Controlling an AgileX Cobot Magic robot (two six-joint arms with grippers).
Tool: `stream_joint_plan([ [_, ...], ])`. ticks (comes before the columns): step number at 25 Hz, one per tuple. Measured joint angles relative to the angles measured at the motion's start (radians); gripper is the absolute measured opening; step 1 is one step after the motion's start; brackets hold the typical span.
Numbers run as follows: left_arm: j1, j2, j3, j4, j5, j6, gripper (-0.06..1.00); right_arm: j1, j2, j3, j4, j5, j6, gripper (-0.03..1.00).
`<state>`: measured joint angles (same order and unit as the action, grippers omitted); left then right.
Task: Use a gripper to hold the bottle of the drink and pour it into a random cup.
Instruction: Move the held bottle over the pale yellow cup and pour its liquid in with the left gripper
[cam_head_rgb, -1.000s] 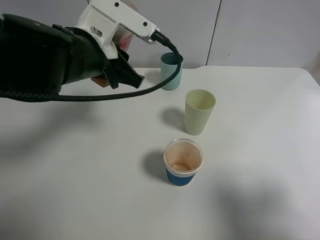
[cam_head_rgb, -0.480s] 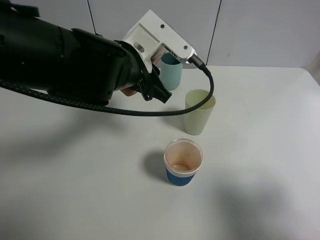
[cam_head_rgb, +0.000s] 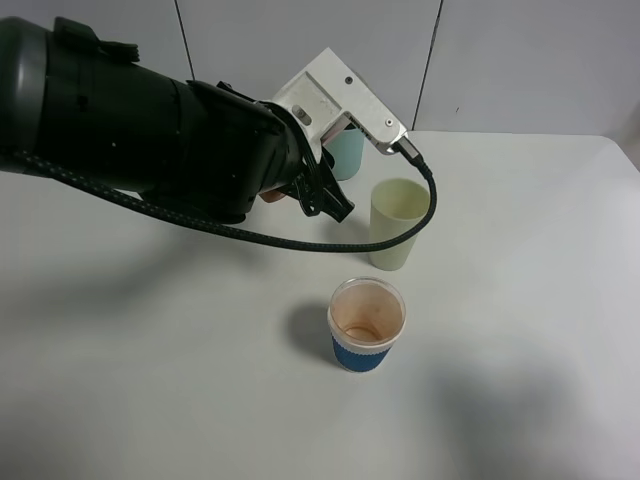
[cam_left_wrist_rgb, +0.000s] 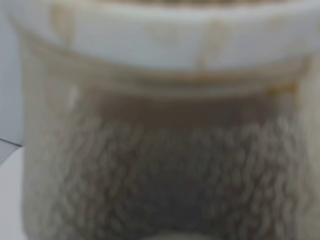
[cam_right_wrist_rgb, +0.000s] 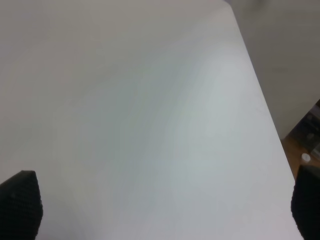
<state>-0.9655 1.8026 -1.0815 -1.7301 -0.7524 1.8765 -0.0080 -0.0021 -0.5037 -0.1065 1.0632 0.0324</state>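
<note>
left arm (cam_head_rgb: 150, 140): bulky, black, reaching in from the left side of the table (cam_head_rgb: 520, 300) to past its middle.
bottle (cam_left_wrist_rgb: 160, 150): fills the left wrist view, badly blurred. Its pale neck rim and the brown drink (cam_left_wrist_rgb: 160, 195) inside show. From above only a brownish sliver shows under the arm, probably its body. Tilt and long axis cannot be told.
left gripper (cam_head_rgb: 315, 165): clenched on the bottle, its white housing angled toward the cups.
teal tumbler (cam_head_rgb: 347, 155): just behind the housing, partly hidden.
blue-sleeved cup (cam_head_rgb: 366, 325): toward the near edge, apart from the gripper, with brown residue inside.
cup (cam_head_rgb: 398, 225): just right of the left gripper and slightly nearer the camera, upright with its mouth open. The black cable (cam_head_rgb: 425, 205) loops across its front.
coming move (judged): a short shift right, then tip the neck over the rim. The left arm is far nearer.
right gripper (cam_right_wrist_rgb: 162, 210): fingers spread wide with nothing between them, over bare table. It is absent from the high view.
</note>
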Motion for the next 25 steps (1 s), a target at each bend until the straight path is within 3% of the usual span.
stream_joint_plan([
  [9,-0.001,0.027,-0.035,0.041,-0.008,-0.003,0.33,0.000,0.000,0.000,0.000,0.000,0.000,0.99],
  [16,-0.005,0.108,-0.105,-0.001,-0.066,0.139,0.33,0.000,0.000,0.000,0.000,0.000,0.000,0.99],
  [25,-0.005,0.166,-0.106,-0.003,-0.089,0.196,0.33,0.000,0.000,0.000,0.000,0.000,0.000,0.99],
])
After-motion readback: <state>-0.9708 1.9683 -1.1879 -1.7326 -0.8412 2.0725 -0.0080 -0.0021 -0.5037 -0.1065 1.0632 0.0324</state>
